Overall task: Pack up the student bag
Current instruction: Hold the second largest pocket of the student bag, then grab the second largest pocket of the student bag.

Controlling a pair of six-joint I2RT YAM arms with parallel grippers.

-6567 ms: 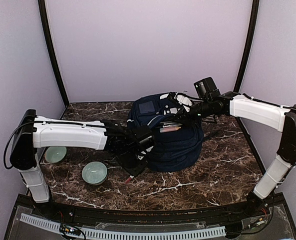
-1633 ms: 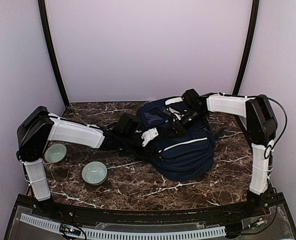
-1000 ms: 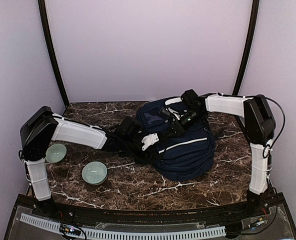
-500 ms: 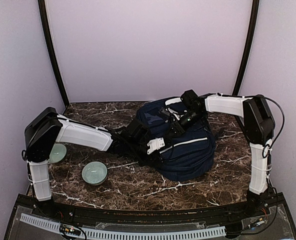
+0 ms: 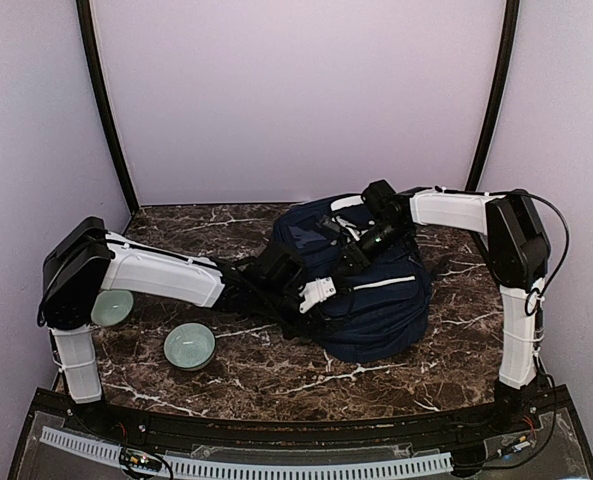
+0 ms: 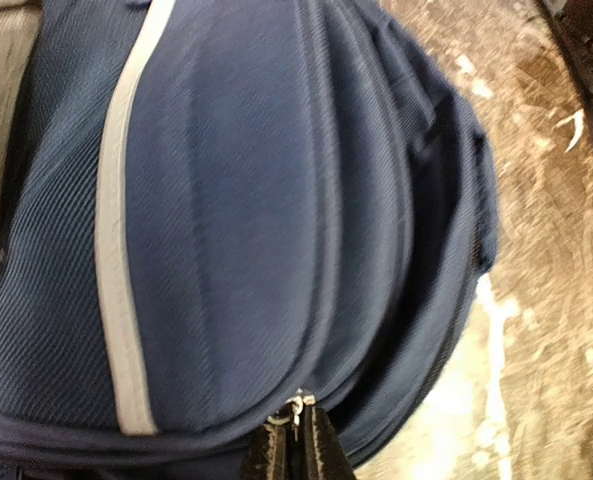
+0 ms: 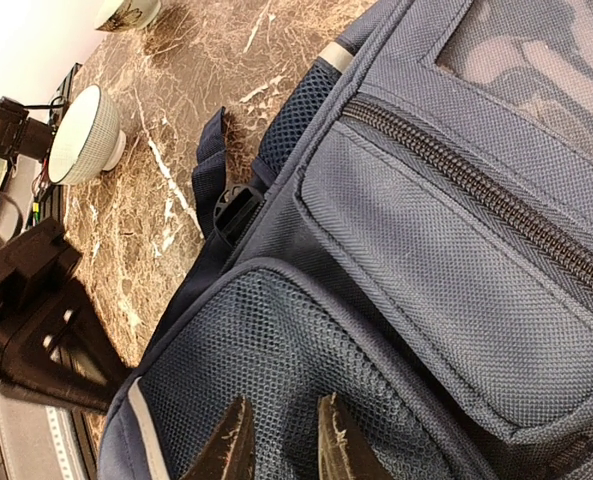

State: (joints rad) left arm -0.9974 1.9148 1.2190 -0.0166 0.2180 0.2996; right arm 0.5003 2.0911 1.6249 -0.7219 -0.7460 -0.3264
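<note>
The student bag (image 5: pixel 371 300), navy blue with a white stripe (image 6: pixel 116 300), lies on its side in the middle of the marble table. My left gripper (image 5: pixel 316 292) is at the bag's near-left side. In the left wrist view my left gripper (image 6: pixel 296 438) is shut on the small metal zipper pull (image 6: pixel 299 404) at the seam of the bulging front. My right gripper (image 5: pixel 361 250) reaches over the bag's top. In the right wrist view its jaws (image 7: pixel 281 440) stand narrowly apart, pinching the bag's mesh pocket (image 7: pixel 306 360).
Two pale green bowls (image 5: pixel 189 346) (image 5: pixel 111 306) stand left of the bag; the right wrist view shows them as well (image 7: pixel 84 135) (image 7: pixel 126 12). The left arm's forearm (image 5: pixel 161 275) stretches low across the table. Lilac walls enclose the table on three sides.
My left gripper slid right along the bag's front and closed its jaws on the zipper pull. The right gripper came down and closed on the top of the bag.
</note>
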